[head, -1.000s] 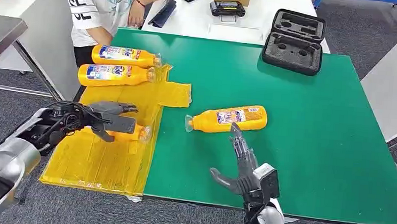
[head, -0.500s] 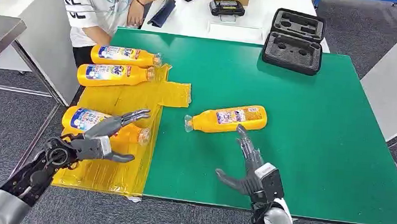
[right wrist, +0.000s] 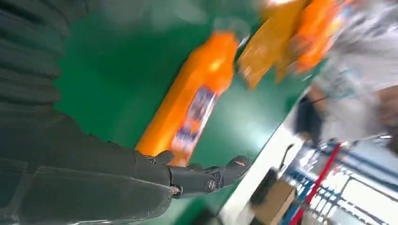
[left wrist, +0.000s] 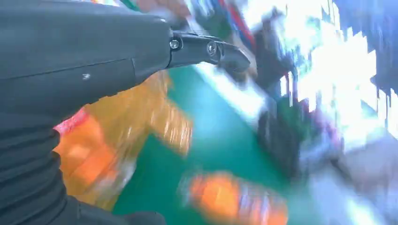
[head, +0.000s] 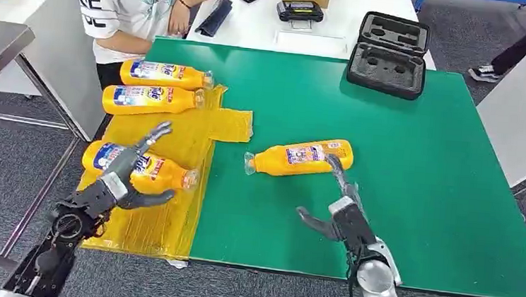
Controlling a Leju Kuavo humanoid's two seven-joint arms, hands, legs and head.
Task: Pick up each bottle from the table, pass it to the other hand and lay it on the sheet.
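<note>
Hands first, from the left of the frame: the left hand (head: 121, 178) is hovering with fingers spread and holding nothing, over the third orange detergent bottle (head: 138, 168) lying on the yellow sheet (head: 163, 215). Two more Tide bottles (head: 155, 88) are lying at the sheet's upper end, so three seem done. Mid-frame, the last bottle (head: 300, 156) is lying on the green surface (head: 422, 168), still to be picked up and passed over. Lower right of centre, the right hand (head: 337, 204) is reaching open toward it, fingertips near its base.
</note>
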